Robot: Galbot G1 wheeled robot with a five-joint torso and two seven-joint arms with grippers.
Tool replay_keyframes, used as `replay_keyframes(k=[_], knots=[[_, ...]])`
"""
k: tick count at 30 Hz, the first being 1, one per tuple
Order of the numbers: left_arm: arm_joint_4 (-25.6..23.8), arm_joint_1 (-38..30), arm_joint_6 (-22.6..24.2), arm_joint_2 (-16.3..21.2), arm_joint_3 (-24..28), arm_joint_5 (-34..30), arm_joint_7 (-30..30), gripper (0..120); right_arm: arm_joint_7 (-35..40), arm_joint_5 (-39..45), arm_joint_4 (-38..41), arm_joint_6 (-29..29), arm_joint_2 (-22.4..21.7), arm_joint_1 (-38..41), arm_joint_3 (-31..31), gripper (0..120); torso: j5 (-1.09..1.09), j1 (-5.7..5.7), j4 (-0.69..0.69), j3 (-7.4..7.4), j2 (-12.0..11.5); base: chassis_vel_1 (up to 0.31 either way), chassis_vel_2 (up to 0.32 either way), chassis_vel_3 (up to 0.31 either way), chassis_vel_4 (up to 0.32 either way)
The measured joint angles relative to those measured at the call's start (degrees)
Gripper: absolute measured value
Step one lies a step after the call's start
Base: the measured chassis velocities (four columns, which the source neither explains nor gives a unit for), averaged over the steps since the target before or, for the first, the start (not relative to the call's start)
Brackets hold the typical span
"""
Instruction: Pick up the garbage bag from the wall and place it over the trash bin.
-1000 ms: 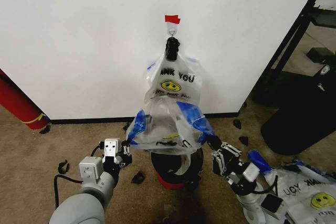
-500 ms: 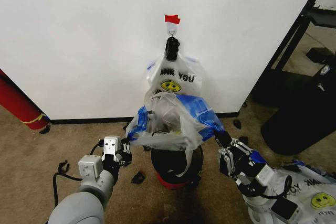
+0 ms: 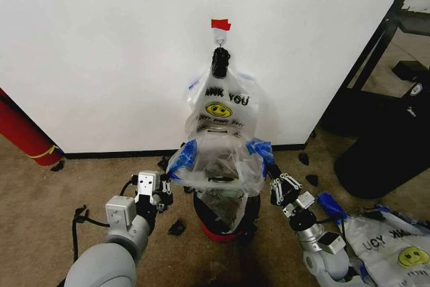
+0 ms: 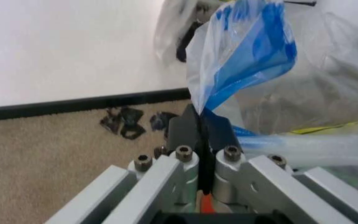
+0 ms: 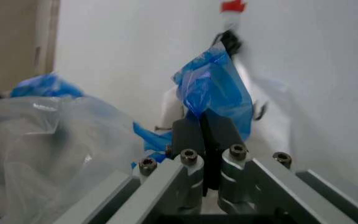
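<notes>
- The left tool [image 3: 163, 186] is clamped on one blue handle strip [image 4: 253, 60] of the garbage bag [image 3: 216, 166]; in the left wrist view its jaws stand pressed together with the blue plastic rising out from between them.
- The right tool [image 3: 274, 181] is likewise closed on the other blue strip [image 5: 215, 91], pinched at the jaw tips.
- The bag hangs between the two tools, its mouth stretched open from both sides (likely so the opening is wide enough to go round a rim).
- The trash bin [image 3: 250, 203] stands on the carpet below and between the tools; the bag's lower part sags down to its opening, which suggests the bag is being lined up over it.
- Beyond the tools, another such bag hangs from a hook [image 3: 220, 44] on the wall [image 3: 101, 45], under a red tape piece [image 3: 220, 24].
</notes>
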Motion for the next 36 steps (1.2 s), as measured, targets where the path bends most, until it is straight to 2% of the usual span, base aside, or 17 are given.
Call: replay_keyframes(k=[4,5,11,17,21,25,32,36], knots=[[-0.01,0.38,-0.09,1.77,1.37,-0.17,1.14,0,-12.58,4.91,-2.75,-0.52,-2.05,0.18,0.32,0,0.00,0.00,0.00,0.00,0.00,0.000,0.000,0.000,0.000],[-0.01,0.38,-0.09,1.77,1.37,-0.17,1.14,0,-12.58,4.91,-2.75,-0.52,-2.05,0.18,0.32,0,0.00,0.00,0.00,0.00,0.00,0.000,0.000,0.000,0.000],[1.84,-1.41,-3.18,2.68,4.06,-0.18,4.72,0,-25.67,8.56,-5.93,-2.39,-3.35,3.77,1.18,0,0.00,0.00,-0.01,0.00,0.00,0.000,0.000,0.000,0.000],[5.70,-2.08,-5.02,2.44,4.94,-0.12,7.32,0,-31.94,11.63,-6.15,-4.80,-3.92,5.89,2.21,0,-0.01,0.00,0.01,0.00,0.00,0.000,0.000,0.000,0.000],[7.65,-1.51,-5.52,2.08,5.54,0.09,7.41,0,-34.92,12.68,-5.72,-5.49,-4.51,5.28,2.23,0,0.00,0.00,0.01,0.00,0.00,0.000,0.000,0.000,0.000],[9.64,-0.23,-5.57,1.69,5.92,2.88,6.16,0,-39.03,12.73,-6.12,-6.02,-5.14,3.76,2.26,0,-0.01,0.00,0.00,0.00,0.00,0.000,0.000,0.000,0.000],[9.54,2.00,-4.18,2.47,4.97,6.81,4.65,0,-43.54,14.29,-6.65,-7.46,-6.21,1.80,2.31,0,0.00,0.00,0.01,0.00,0.00,0.000,0.000,0.000,0.000],[8.53,4.96,-3.34,4.14,3.86,10.33,4.50,0,-45.32,17.50,-6.36,-8.71,-7.77,-0.80,2.34,0,0.00,0.00,0.00,0.00,0.00,0.000,0.000,0.000,0.000]])
